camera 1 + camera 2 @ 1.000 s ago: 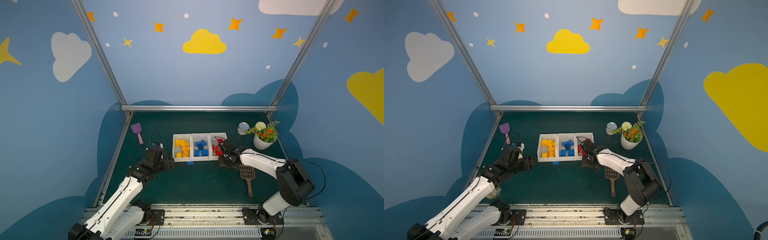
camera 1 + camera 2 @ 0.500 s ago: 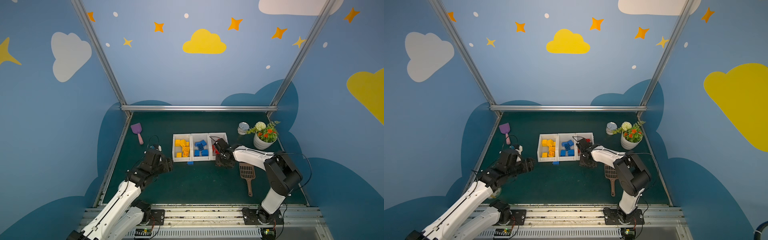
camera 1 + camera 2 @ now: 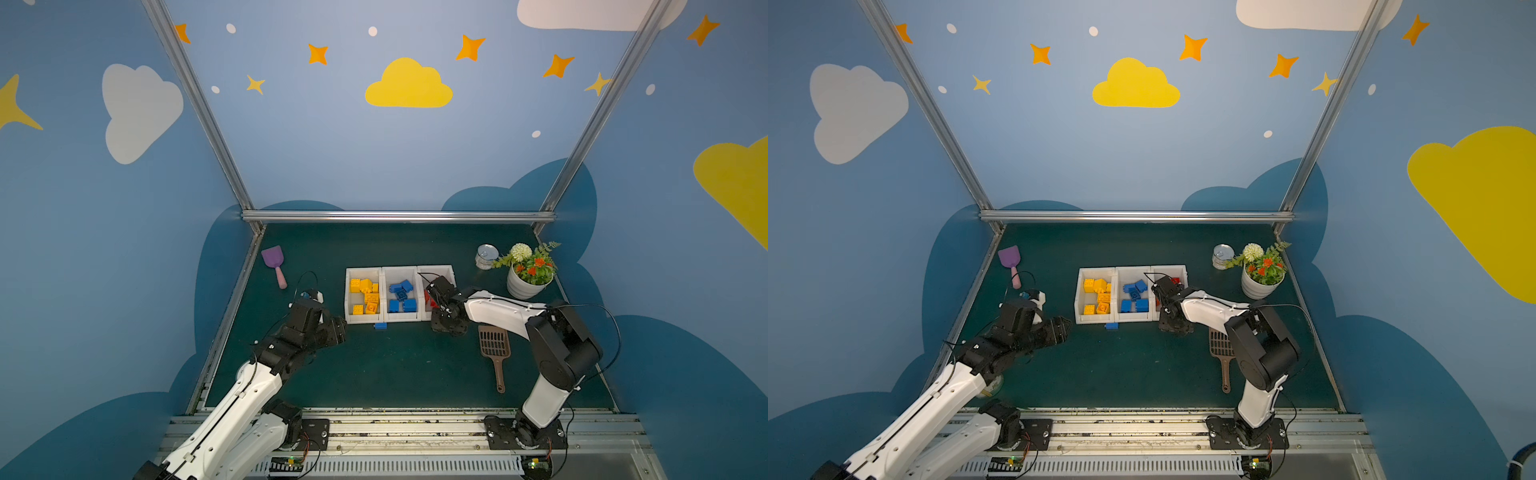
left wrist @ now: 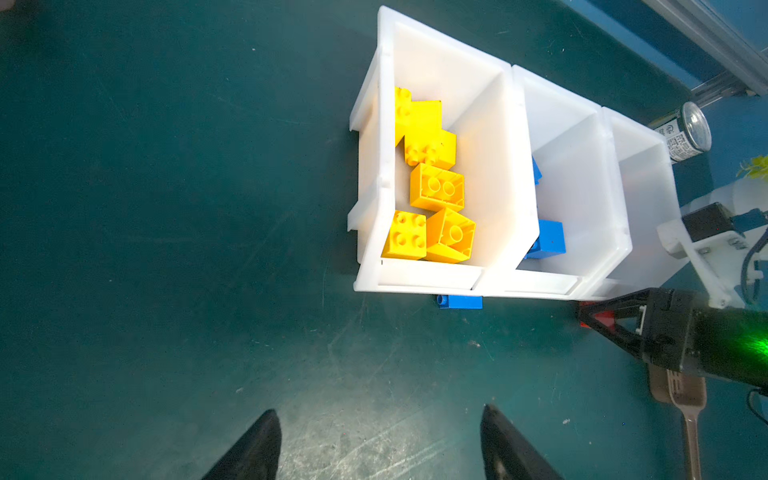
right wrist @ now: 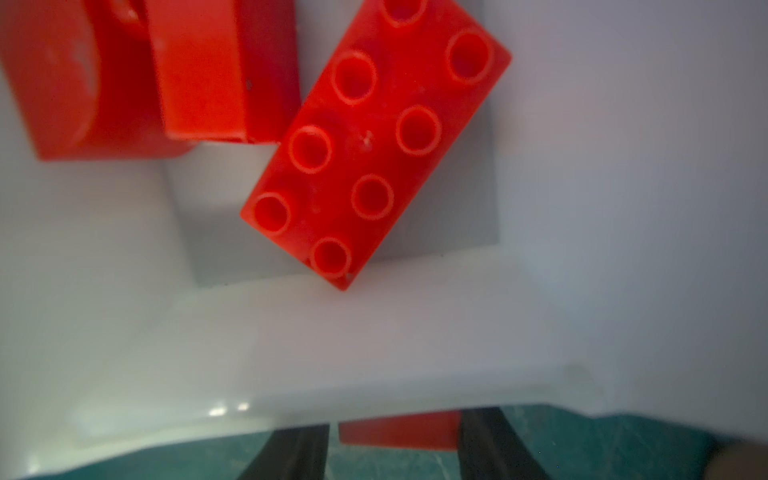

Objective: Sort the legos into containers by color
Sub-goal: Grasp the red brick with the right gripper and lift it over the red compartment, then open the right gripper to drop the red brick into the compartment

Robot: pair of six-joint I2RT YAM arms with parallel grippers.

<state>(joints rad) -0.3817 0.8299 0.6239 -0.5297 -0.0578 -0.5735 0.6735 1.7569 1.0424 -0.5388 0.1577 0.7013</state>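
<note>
Three joined white containers (image 3: 400, 319) stand mid-table. One holds yellow legos (image 3: 365, 296), the middle one blue legos (image 3: 401, 296), the right one red legos (image 5: 374, 145). A loose blue lego (image 3: 380, 326) lies on the mat against their front wall, also seen in the left wrist view (image 4: 460, 301). My right gripper (image 3: 442, 328) points down at the mat in front of the red container, shut on a red lego (image 5: 399, 434) that lies on the mat against the container's wall. My left gripper (image 4: 380, 409) is open and empty over bare mat, front left of the containers.
A brown slotted scoop (image 3: 494, 345) lies just right of the right gripper. A purple scoop (image 3: 274, 259) sits at the back left. A round tin (image 3: 485, 255) and a white flower pot (image 3: 528, 282) stand at the back right.
The right gripper moved slightly down and sideways, low over the mat in front of the red container, and its jaws narrowed onto the red lego. The left arm barely shifted.
</note>
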